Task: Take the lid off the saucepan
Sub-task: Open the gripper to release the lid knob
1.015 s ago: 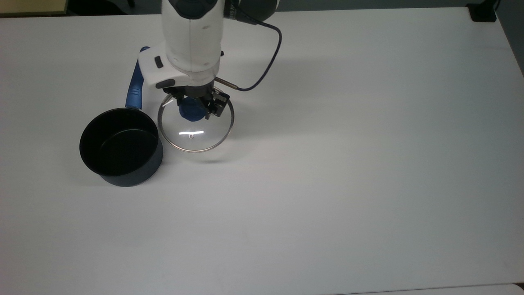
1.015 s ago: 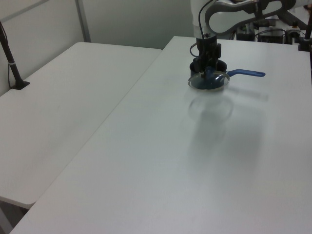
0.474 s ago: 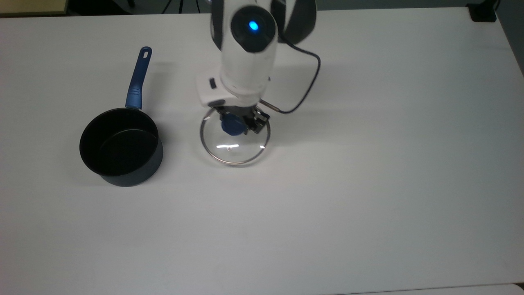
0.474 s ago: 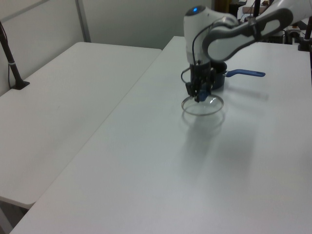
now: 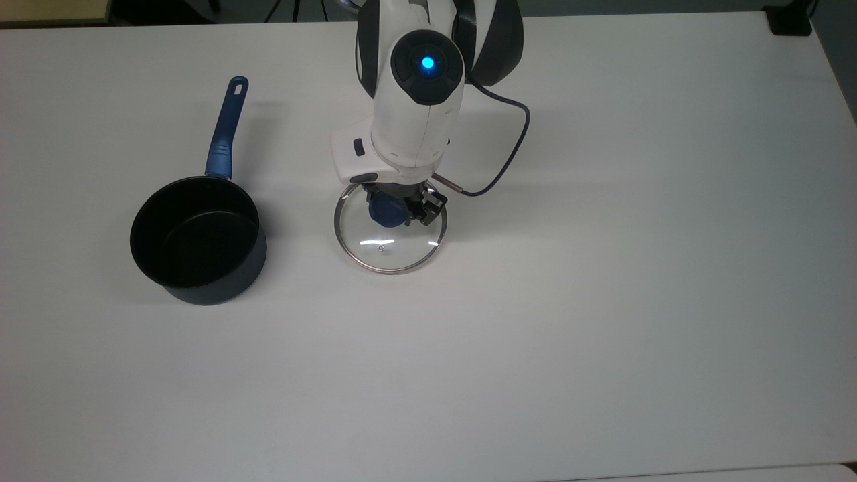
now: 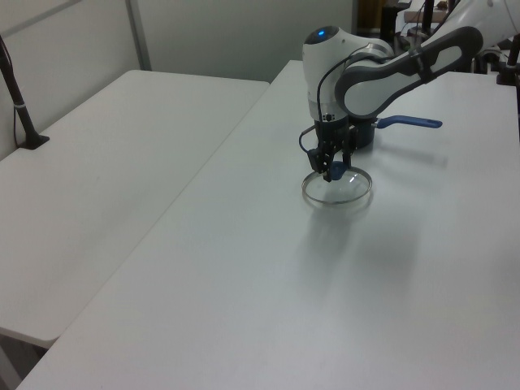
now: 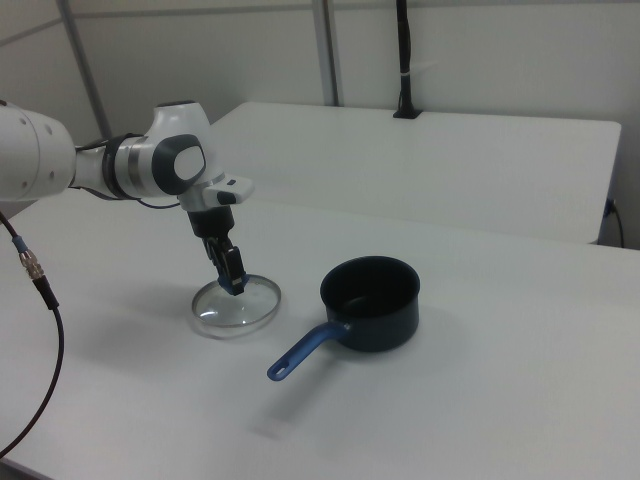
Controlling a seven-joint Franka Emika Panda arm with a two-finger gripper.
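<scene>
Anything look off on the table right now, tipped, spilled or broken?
Nothing stands out. The saucepan stands upright and open, nothing inside. The lid hangs just above the table, apart from the saucepan on the top view's right, with the gripper at its blue knob. No spill or visible damage.

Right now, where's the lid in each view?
Top view: the lid is centre-left, to the right of the saucepan.
Left view: the lid is upper centre-right, in front of the saucepan.
Right view: the lid is left of centre.
Shared landmark: the gripper on its blue knob.
</scene>
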